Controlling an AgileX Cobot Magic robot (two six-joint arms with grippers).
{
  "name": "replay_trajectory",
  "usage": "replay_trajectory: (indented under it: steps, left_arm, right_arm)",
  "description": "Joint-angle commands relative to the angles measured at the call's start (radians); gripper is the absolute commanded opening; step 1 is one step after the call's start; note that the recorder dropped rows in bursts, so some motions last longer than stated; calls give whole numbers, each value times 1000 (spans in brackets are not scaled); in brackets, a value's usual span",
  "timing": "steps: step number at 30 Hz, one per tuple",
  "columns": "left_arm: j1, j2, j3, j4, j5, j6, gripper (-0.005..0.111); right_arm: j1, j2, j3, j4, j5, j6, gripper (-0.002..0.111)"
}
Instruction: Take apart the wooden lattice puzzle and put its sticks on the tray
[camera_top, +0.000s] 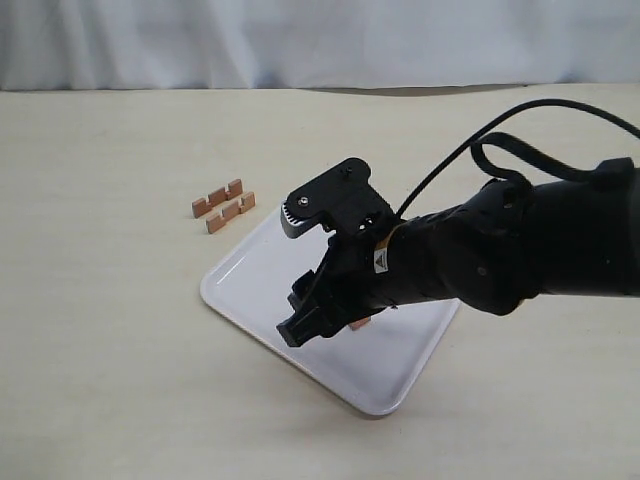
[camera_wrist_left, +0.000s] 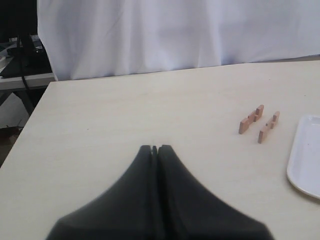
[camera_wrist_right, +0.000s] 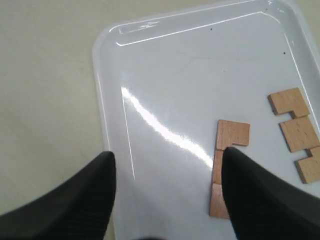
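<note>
**Two sticks on the tray, two beside it**

Exterior view: the right pincer (camera_top: 310, 318) hangs low over the tray (camera_top: 250, 285), above its middle, its arm crossing the tray's right-hand part. From here I cannot tell how its jaws stand. A stick end (camera_top: 360, 323) shows on the tray under the arm, just beside the pincer. On the counter (camera_top: 100, 300), close off the tray's far-left corner, lie the nearer stick (camera_top: 230, 212) and the farther stick (camera_top: 218, 198), side by side, well apart from the pincer.

Left wrist view: the left pincer (camera_wrist_left: 155, 148) is clenched, its jaws pressed together on nothing, above bare counter (camera_wrist_left: 125, 110). The farther stick (camera_wrist_left: 251, 119) and nearer stick (camera_wrist_left: 268, 127) lie between it and the tray (camera_wrist_left: 306, 160), clear of both.

Right wrist view: the right pincer (camera_wrist_right: 167, 156) is released, jaws spread wide over the tray (camera_wrist_right: 150, 75). The middle stick (camera_wrist_right: 232, 134) lies flat on the tray, partly hidden behind one fingertip (camera_wrist_right: 240, 170). The rim stick (camera_wrist_right: 297, 132) lies flat outside the jaws, near the tray's edge.
</note>
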Motion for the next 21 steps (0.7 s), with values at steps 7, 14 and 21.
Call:
replay_trajectory:
  steps: [7, 14, 21]
  left_arm:
    - [3, -1, 1, -2, -20, 0, 0]
    - [3, -1, 1, -4, -20, 0, 0]
    - [3, -1, 1, -4, -20, 0, 0]
  right_arm:
    - [1, 57, -41, 31, -148, -1, 59]
    - [1, 282, -360, 19, -15, -28, 59]
    - [-1, 419, -555, 19, 11, -68, 104]
